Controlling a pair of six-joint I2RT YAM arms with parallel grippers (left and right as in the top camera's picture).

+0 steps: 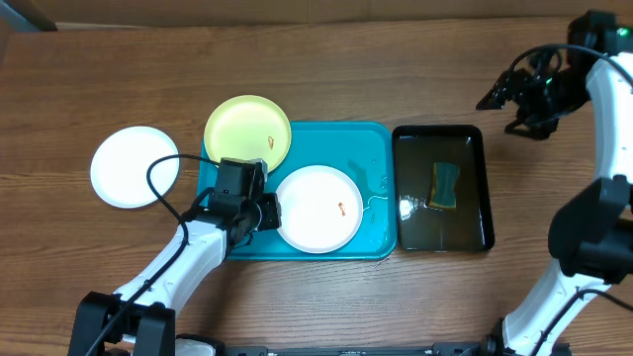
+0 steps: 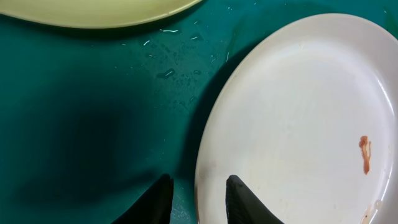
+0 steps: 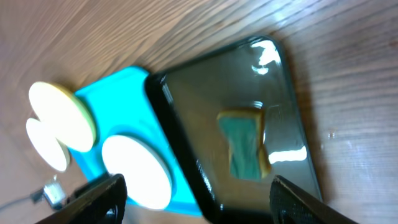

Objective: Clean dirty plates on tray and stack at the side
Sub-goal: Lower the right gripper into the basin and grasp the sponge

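One white plate (image 1: 318,209) with an orange smear (image 2: 364,154) lies on the turquoise tray (image 1: 371,148). A yellow-green plate (image 1: 247,132) rests on the tray's far left corner, overhanging the rim. Another white plate (image 1: 134,166) sits on the wood left of the tray. My left gripper (image 1: 267,211) is low at the smeared plate's left edge. Its fingers (image 2: 158,202) stand a little apart, one over the tray floor and one over the plate, with the rim (image 2: 202,180) between them. High at the far right, my right gripper (image 1: 501,114) is open and holds nothing.
A black tray (image 1: 480,188) of water stands right of the turquoise one, with a green and yellow sponge (image 1: 445,185) lying in it. Water drops (image 2: 168,71) dot the turquoise tray floor. Bare wood runs along the back and right.
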